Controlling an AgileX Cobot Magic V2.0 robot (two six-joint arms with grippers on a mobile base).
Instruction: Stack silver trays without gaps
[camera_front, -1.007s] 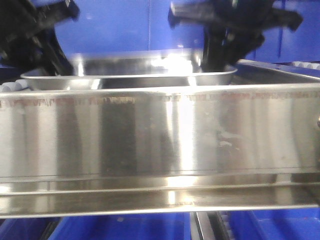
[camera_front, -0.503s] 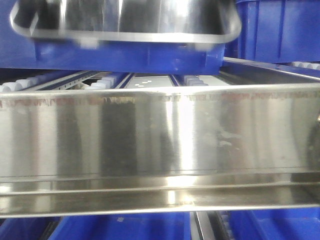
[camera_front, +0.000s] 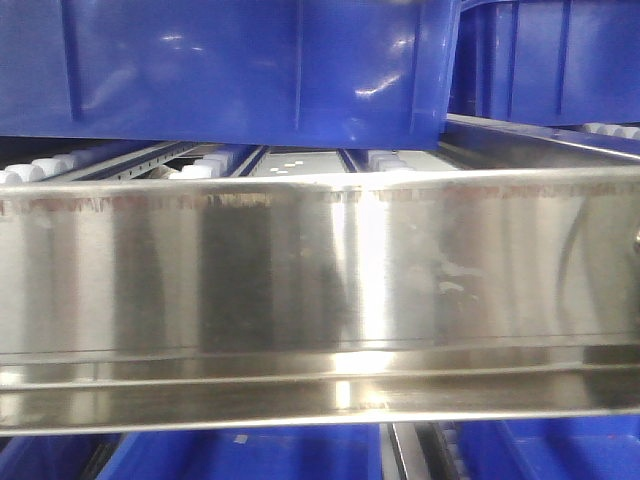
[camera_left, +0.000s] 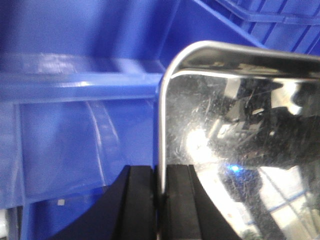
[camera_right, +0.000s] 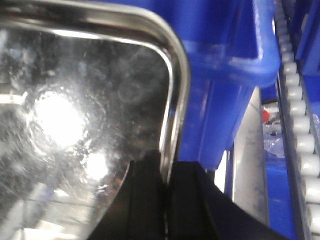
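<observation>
Exterior front-facing view: no tray and neither gripper was in sight. A long steel band (camera_front: 320, 270) filled the foreground, a blue crate (camera_front: 250, 70) stood behind it, and white rollers (camera_front: 40, 168) of a conveyor bed showed between the two.

Left wrist view: the left gripper (camera_left: 160, 172) was pinched on the rolled rim of a silver tray (camera_left: 240, 140), one black finger on either side of the edge, a little way from a rounded corner. The mirror face was scratched and carried glare. Blue crate walls lay behind the tray. Contact between tray and crate could not be determined.

Right wrist view: the right gripper (camera_right: 167, 172) was likewise clamped on a rolled rim, near a rounded corner of a silver tray (camera_right: 75, 125), with a crate wall just beside it and a line of rollers further right.

Assessment: both arms most likely held the same tray by opposite edges, clear of the conveyor bed, since the bed seen from the front carried no tray. The pick-up therefore appeared complete. No other tray and no stack was visible in any view, so how many trays were already nested could not be established. Outstanding work: carry the held tray over the stack, align its corners, lower it until the rims seat with no gap, then release both grips.
</observation>
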